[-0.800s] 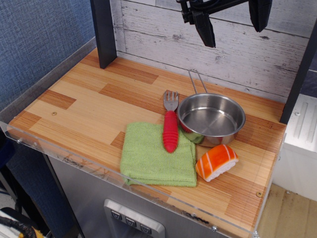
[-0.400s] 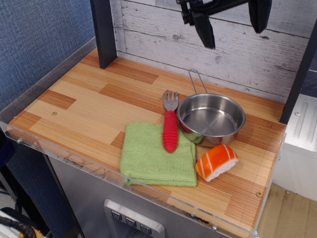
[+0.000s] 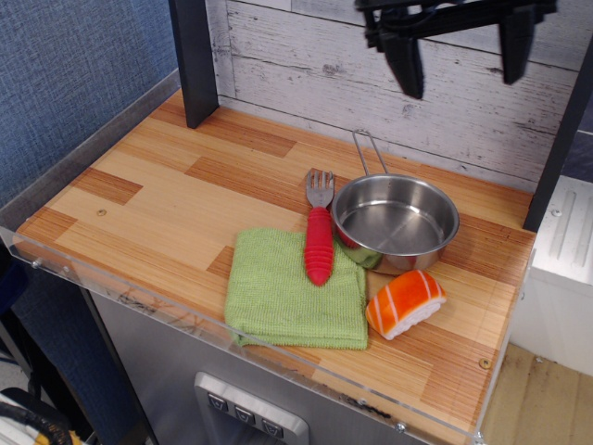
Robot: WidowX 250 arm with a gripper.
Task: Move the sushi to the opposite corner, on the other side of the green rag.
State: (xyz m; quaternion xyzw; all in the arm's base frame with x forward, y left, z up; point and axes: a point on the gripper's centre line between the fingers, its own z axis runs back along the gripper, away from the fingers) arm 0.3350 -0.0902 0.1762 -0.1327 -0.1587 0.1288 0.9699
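The sushi (image 3: 406, 302), orange with white stripes over a white base, lies near the front right corner of the wooden table, just right of the green rag (image 3: 295, 290). The rag lies flat near the front edge. My gripper (image 3: 461, 60) hangs high above the back of the table, open, with nothing between its two dark fingers (image 3: 408, 67). It is well above and behind the sushi, over the far side of the steel pan.
A steel pan (image 3: 396, 222) with a wire handle stands behind the sushi. A red-handled fork (image 3: 319, 236) lies partly on the rag's back edge, beside the pan. Dark posts (image 3: 193, 60) stand at the back. A wooden wall closes the rear.
The gripper has shifted right and slightly down, and has turned a little, its fingers still as wide apart. Sushi, rag, pan and fork have not moved.
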